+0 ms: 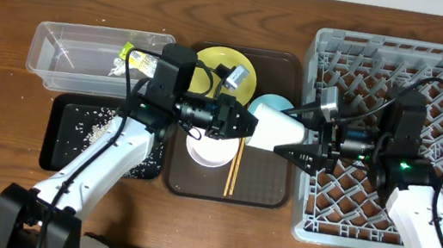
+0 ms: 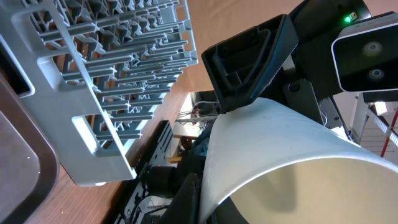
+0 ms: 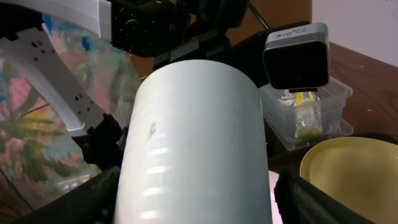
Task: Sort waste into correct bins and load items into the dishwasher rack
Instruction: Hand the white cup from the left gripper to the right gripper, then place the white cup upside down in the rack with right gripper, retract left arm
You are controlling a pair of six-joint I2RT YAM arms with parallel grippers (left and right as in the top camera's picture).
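Hanging sideways over the brown tray (image 1: 268,191), the small pale cup (image 1: 277,130) is bridged between both arms. The left end effector (image 1: 246,122) pinches its wide rim end. The right end effector (image 1: 301,146) straddles the narrow end, but I cannot tell whether its fingers (image 3: 323,202) press the cup. The right wrist view shows a sliver of gap on one side, while the left wrist view shows a black finger lying on the cup wall.

The left arm covers much of the white bowl (image 1: 207,152) and part of the yellow plate (image 1: 225,65), and the cup hides most of the light blue bowl (image 1: 269,104). The overhead view shows the chopsticks (image 1: 234,167) on the tray, the rice scraps (image 1: 95,128) in the black bin (image 1: 57,149) at near left, and the grey rack (image 1: 438,67) at right. The wrapper (image 1: 130,50) lies in the clear tub (image 1: 66,54), far left.
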